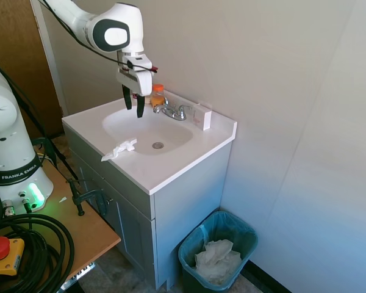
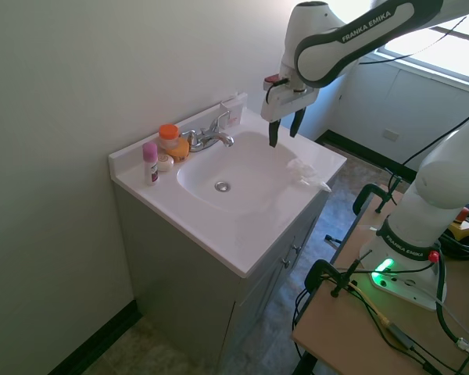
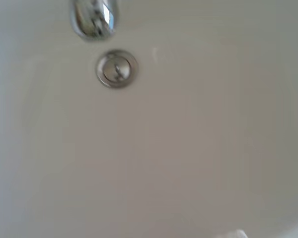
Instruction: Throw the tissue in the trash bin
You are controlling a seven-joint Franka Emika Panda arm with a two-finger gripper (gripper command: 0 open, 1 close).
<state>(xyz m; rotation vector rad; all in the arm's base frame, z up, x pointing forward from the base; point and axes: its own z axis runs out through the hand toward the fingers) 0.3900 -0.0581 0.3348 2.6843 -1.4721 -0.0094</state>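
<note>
First exterior view: spread, empty fingers above the sink, tissue on its front rim.

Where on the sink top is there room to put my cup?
Bare counter lies along the front edge, right of the tissue. Behind the faucet it is crowded: orange-capped bottle, pink-capped bottle, white box.

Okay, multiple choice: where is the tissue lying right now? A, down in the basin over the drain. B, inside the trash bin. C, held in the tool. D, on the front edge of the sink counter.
D: the tissue lies on the front rim of the sink counter, while the open, empty tool hangs above the basin and the trash bin stands on the floor.
</note>
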